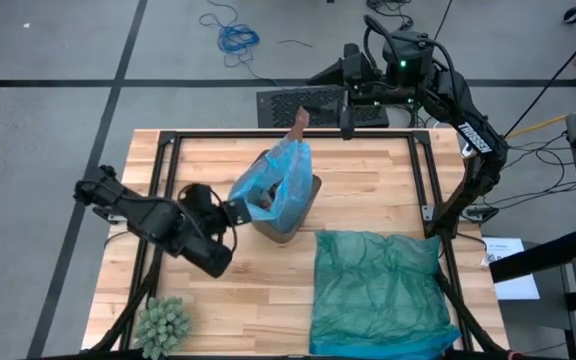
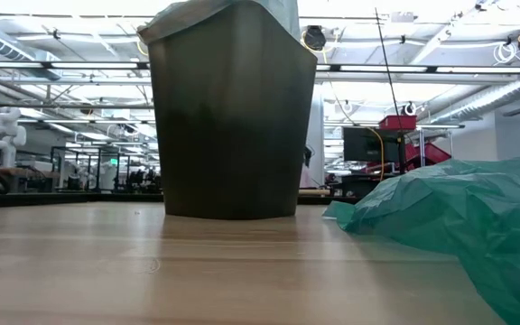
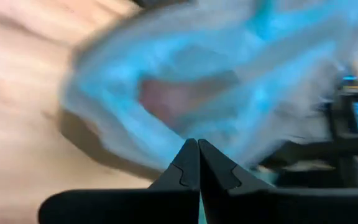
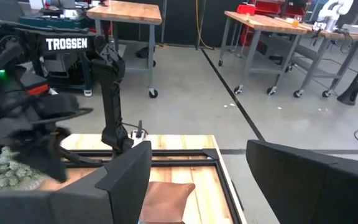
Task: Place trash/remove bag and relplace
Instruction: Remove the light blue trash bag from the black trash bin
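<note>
The light blue bag lines a dark bin near the middle of the table. It is thin, crinkly film, so it should weigh almost nothing, crumple at any touch and slip or tear if pulled hard. The bunched rim is probably the best place to grip, where several folds give the fingers something to bite on.

The left gripper sits right at the bag's near edge, fingers pressed fully together. In its wrist view the blue film fills the space just past the fingertips, and whether a fold is pinched between them cannot be told.

Inside the bag, just beyond that gripper, something dark and a pinkish-brown lump show through the film, likely trash. A brown piece sticks up past the bag's far edge, below the right gripper, which hangs partly open and empty.

A teal bag lies well off to the side.
</note>
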Motion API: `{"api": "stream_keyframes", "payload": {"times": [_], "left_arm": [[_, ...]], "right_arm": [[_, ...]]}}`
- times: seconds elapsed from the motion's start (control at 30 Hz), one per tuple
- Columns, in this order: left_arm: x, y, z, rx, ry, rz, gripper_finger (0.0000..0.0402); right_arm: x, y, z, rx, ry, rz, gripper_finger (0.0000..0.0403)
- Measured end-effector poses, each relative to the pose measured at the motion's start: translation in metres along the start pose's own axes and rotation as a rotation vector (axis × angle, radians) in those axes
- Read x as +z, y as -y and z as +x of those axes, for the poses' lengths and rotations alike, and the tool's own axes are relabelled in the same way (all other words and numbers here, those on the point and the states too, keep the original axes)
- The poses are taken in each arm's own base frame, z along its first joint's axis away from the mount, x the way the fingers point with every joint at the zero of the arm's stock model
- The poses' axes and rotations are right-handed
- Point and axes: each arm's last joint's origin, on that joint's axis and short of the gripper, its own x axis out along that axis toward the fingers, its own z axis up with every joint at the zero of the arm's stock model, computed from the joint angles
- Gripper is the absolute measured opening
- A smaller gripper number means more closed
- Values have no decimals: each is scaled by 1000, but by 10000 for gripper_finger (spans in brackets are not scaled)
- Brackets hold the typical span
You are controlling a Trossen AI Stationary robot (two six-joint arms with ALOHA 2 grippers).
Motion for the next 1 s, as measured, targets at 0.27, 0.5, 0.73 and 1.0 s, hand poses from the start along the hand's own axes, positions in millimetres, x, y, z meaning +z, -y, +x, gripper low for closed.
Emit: {"api": "stream_keyframes", "payload": {"times": [0.27, 0.5, 0.73, 1.0], "left_arm": [[-11, -22, 7, 244, -153, 98, 0], [-19, -33, 19, 217, -101, 98, 0], [-13, -36, 17, 161, 22, 209, 0], [-14, -36, 16, 182, -65, 676, 0]], "right_arm": [[0, 2, 0, -7, -2, 4, 256], [0, 2, 0, -6, -1, 5, 256], [0, 2, -1, -7, -2, 13, 256], [-1, 2, -1, -2, -6, 14, 256]]}}
